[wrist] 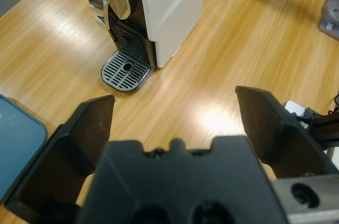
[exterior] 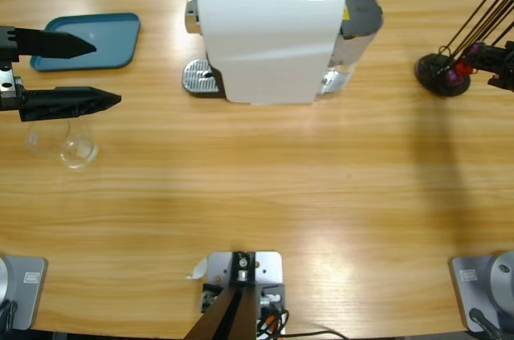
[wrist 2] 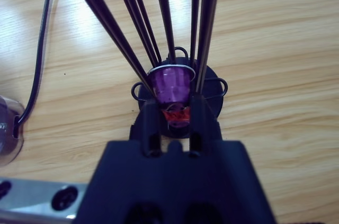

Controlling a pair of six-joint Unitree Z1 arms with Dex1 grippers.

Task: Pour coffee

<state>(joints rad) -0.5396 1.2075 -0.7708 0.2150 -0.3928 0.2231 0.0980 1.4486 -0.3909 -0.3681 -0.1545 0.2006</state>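
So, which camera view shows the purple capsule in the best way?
The right wrist view: the purple capsule fills the middle, held between the right gripper's fingertips at the black wire holder. The high view shows it only small at the right edge. The left wrist view does not show it.

Matte black two-jawed pincers on silver-grey robot arms

The left pincer [wrist: 175, 123] has two broad, flat black jaws with dark brownish inner faces, rising from a chunky black body with a notched top edge and two round holes; a silver-grey metal block with a round hole sits beside it. From above its jaws taper to long, ridged points. The right pincer [wrist 2: 172, 113] has narrower black fingers [wrist 2: 150, 123] on a matching black body, with a grey plate bearing two holes at its lower left
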